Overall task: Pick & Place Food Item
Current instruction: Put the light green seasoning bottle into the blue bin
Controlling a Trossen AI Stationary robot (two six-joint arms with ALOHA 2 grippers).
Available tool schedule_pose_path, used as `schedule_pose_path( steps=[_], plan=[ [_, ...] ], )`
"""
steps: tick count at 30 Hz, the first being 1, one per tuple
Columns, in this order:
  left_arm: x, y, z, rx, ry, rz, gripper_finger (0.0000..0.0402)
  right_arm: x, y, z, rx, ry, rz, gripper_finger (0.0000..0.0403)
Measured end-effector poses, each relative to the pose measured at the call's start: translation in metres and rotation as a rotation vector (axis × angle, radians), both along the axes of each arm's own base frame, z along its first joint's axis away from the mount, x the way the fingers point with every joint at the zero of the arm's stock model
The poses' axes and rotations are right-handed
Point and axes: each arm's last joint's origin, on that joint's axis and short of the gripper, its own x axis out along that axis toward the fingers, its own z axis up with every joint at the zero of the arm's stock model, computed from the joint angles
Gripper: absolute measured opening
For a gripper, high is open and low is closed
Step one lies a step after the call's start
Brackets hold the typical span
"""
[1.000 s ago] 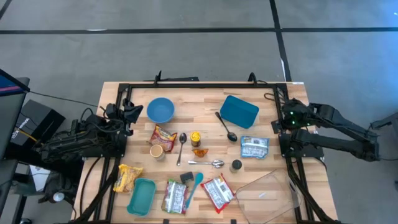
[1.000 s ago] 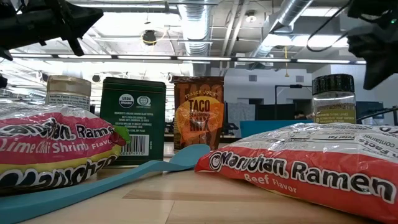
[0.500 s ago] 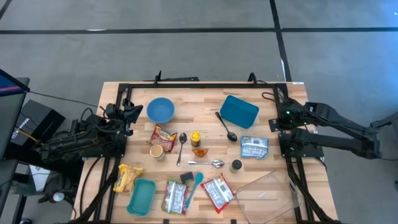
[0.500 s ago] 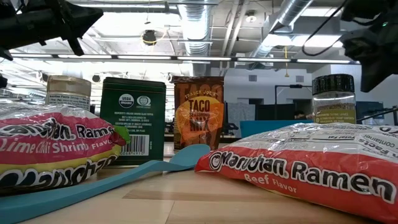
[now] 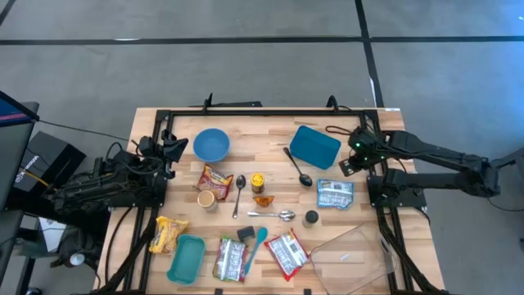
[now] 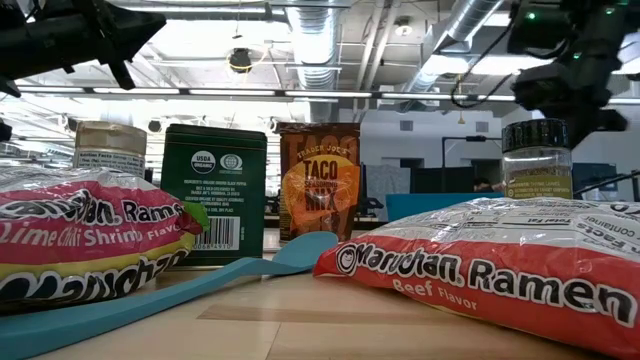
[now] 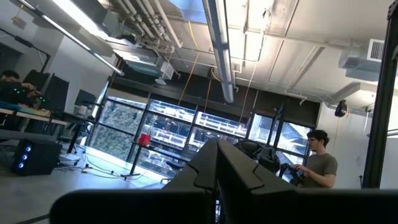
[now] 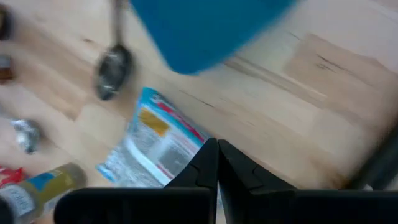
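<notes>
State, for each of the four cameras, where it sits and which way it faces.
High: overhead, facing down on the table; both arms show.
Low: table-top height, facing the Beef ramen packet; arms overhead.
Left wrist: faces the room; shut left pincer.
Right wrist: faces down at the blue-white packet; shut right pincer.
Shared: high also shows that packet.
</notes>
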Motion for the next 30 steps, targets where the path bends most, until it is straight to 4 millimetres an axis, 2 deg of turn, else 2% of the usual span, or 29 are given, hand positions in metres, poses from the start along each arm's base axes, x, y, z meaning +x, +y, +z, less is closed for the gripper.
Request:
schedule_pose_path(
  steps=[15, 30],
  plan=[
    [0.0, 0.0, 0.0, 0.0, 0.0, 0.0, 0.0002, 0.05, 0.034, 0.001, -0.066, -0.21, 0.316, 0.0],
    [0.0, 0.0, 0.0, 0.0, 0.0, 0.0, 0.0002, 0.077, 0.1, 0.002, -0.174, -0.389, 0.586, 0.0]
  ],
)
